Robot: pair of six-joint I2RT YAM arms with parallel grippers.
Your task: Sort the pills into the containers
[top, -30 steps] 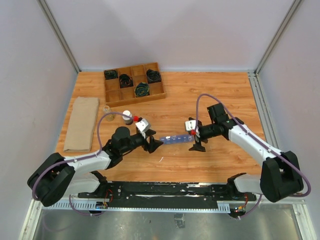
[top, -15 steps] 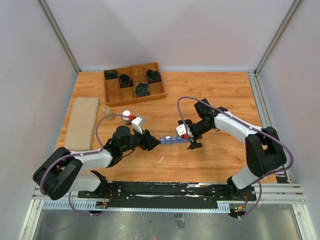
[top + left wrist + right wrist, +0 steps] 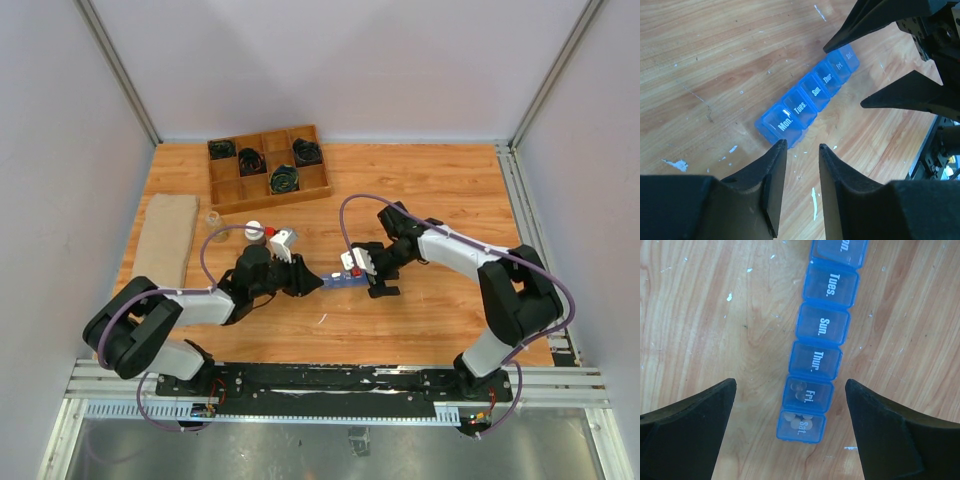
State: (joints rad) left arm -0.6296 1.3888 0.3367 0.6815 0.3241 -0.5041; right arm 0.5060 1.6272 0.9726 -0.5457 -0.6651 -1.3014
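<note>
The containers are one translucent blue pill-organizer strip (image 3: 338, 281) (image 3: 805, 102) (image 3: 817, 340) lying flat on the wooden table, with all lids shut. Pale yellowish pills (image 3: 800, 422) show through its "Sat" compartment, and a couple more (image 3: 799, 390) through "Fri". My right gripper (image 3: 379, 281) (image 3: 790, 385) (image 3: 844, 77) is open wide, one finger on each side of the Fri/Sat end, touching nothing. My left gripper (image 3: 312, 283) (image 3: 801, 146) sits just short of the "Mon" end. Its jaws stand a narrow gap apart with only bare table between them.
A dark brown bottle with a white cap (image 3: 255, 232) stands behind my left arm, and a small clear vial (image 3: 213, 219) to its left. A wooden grid tray (image 3: 268, 165) with black coils sits at the back left. A folded tan cloth (image 3: 165, 245) lies along the left edge.
My right gripper has swung left from beside the strip's right end to straddle it. My left gripper has narrowed its jaws and come down at the strip's left end.
</note>
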